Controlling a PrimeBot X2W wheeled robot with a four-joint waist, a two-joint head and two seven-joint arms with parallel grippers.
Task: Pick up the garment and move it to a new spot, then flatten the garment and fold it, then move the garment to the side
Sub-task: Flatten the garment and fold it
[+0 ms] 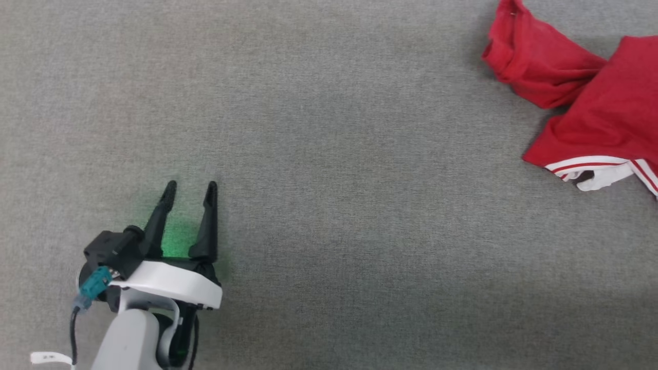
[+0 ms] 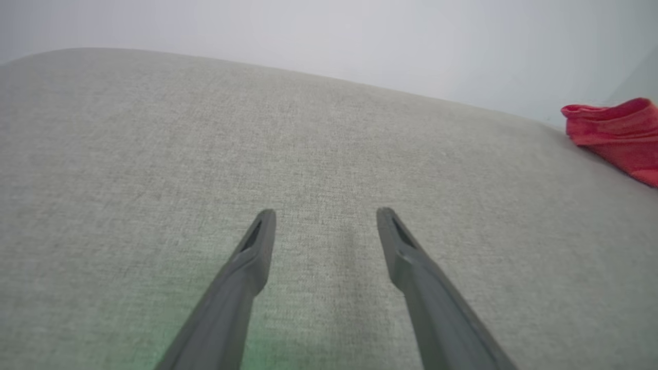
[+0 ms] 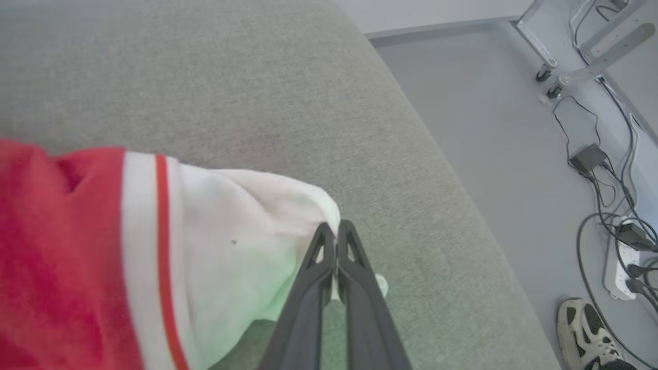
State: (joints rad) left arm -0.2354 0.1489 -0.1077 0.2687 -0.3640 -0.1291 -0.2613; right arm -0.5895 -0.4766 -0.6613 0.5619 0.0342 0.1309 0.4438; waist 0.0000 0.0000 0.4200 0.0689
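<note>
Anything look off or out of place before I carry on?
The garment lies bunched and twisted at the right side of the grey surface, with the right tool shut on its white sleeve panel. A person's shoe stands on the floor by loose cables. No damage visible.

The garment [image 1: 591,97] lies right of left hand [image 1: 191,186], seemingly on cushion [image 1: 334,154].
</note>
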